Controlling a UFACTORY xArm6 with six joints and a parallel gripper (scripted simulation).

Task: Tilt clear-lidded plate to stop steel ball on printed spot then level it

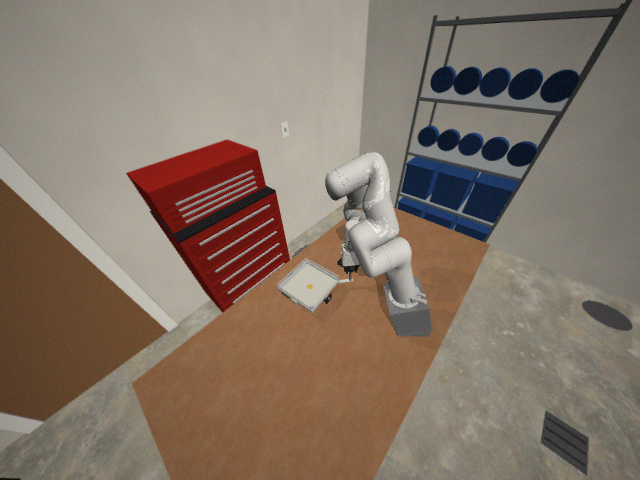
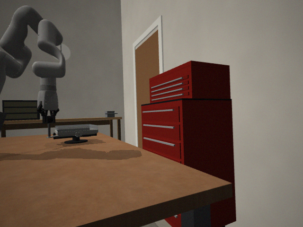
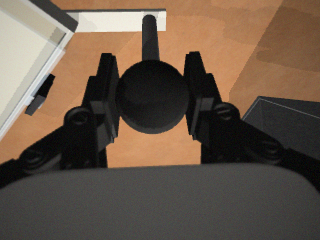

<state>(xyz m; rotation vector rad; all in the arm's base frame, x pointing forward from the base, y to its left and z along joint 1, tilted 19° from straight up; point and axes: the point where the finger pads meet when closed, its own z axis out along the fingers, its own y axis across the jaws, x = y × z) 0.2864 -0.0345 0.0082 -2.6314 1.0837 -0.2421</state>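
The square plate (image 1: 289, 295) (image 2: 75, 132) (image 3: 20, 55) with a clear lid rests on a black pedestal (image 2: 75, 141) on the brown table and looks close to level. A yellow printed spot (image 1: 309, 286) marks its white floor near the middle. I cannot make out the steel ball. A white tab (image 1: 343, 282) (image 3: 120, 21) sticks out from the plate's side and bears an upright handle with a round black knob (image 3: 152, 97). My gripper (image 1: 348, 271) (image 2: 48, 119) (image 3: 151, 73) points straight down and is shut on this knob.
The arm's grey base (image 1: 410, 315) (image 3: 290, 125) stands on the table just right of the plate. A red tool chest (image 1: 222, 222) (image 2: 185, 117) stands beside the table's left edge. A shelf rack (image 1: 491, 129) with blue bins is behind the arm.
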